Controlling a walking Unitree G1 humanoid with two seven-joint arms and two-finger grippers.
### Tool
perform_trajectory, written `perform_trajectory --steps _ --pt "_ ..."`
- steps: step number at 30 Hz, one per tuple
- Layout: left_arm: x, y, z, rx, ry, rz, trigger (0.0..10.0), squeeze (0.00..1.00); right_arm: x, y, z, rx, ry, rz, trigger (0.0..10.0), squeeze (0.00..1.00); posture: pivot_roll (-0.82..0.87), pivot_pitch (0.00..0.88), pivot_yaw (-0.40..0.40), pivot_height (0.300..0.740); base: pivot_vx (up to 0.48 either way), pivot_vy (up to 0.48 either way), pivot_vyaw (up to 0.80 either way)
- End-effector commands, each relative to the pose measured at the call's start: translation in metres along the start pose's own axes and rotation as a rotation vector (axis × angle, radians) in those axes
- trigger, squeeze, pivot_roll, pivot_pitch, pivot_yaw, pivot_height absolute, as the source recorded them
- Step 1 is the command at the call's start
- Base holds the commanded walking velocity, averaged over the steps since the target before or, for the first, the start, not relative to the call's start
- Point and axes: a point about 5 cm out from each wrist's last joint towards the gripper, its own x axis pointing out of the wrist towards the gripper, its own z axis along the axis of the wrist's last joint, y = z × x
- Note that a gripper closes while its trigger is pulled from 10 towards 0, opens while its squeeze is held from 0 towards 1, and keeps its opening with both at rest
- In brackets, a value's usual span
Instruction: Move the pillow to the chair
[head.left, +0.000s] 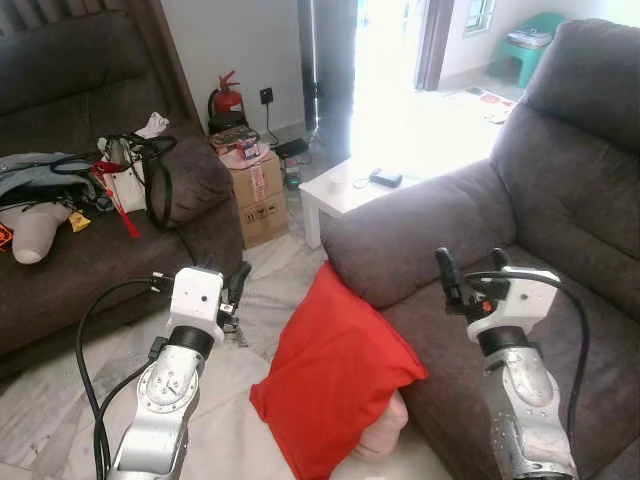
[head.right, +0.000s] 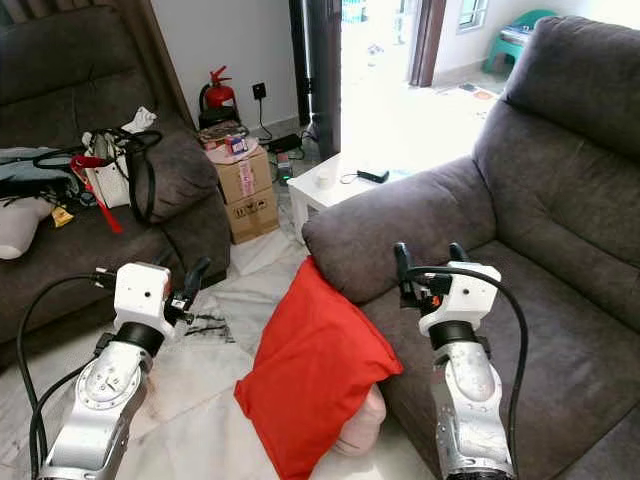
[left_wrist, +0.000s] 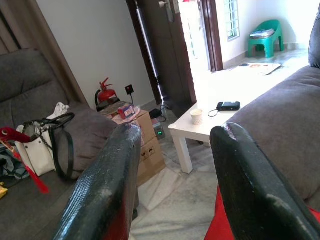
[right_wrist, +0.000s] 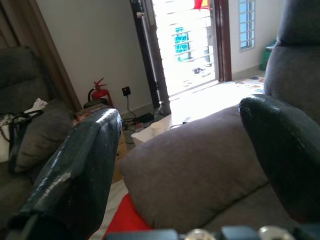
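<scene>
The square red fabric pillow (head.left: 335, 385) is seen on the pale marble floor (head.left: 60, 410), tilted up on edge against the front corner of the grey upholstered armchair (head.left: 570, 190), its upper corner touching the chair's padded armrest (head.left: 420, 235). The left gripper (head.left: 236, 285) is held above the floor just to the pillow's left, its black fingers spread and empty; the right gripper (head.left: 470, 272) is raised over the chair seat, likewise spread with nothing held. The step in hand is judged to be the reach. It would be done well if the left gripper were lowered to the pillow's upper edge, a thick fold pinched firmly, and the soft pillow lifted clear of the armrest before being set on the seat.
</scene>
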Motion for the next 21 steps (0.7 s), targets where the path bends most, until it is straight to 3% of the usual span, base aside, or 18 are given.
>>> perform_trajectory --steps 1,21 --pt "0.0008 0.0020 0.0045 0.007 -0.008 0.000 10.0 0.00 0.0015 0.0045 0.0065 -0.007 -0.024 0.017 10.0 0.00 -0.05 0.000 0.077 0.740 0.000 0.000 0.00" --pt "0.0043 -0.0005 0.0068 0.001 -0.014 -0.001 10.0 0.00 0.0056 0.0056 0.0077 -0.011 -0.018 0.024 10.0 0.00 -0.04 0.001 0.070 0.740 0.252 0.000 0.00"
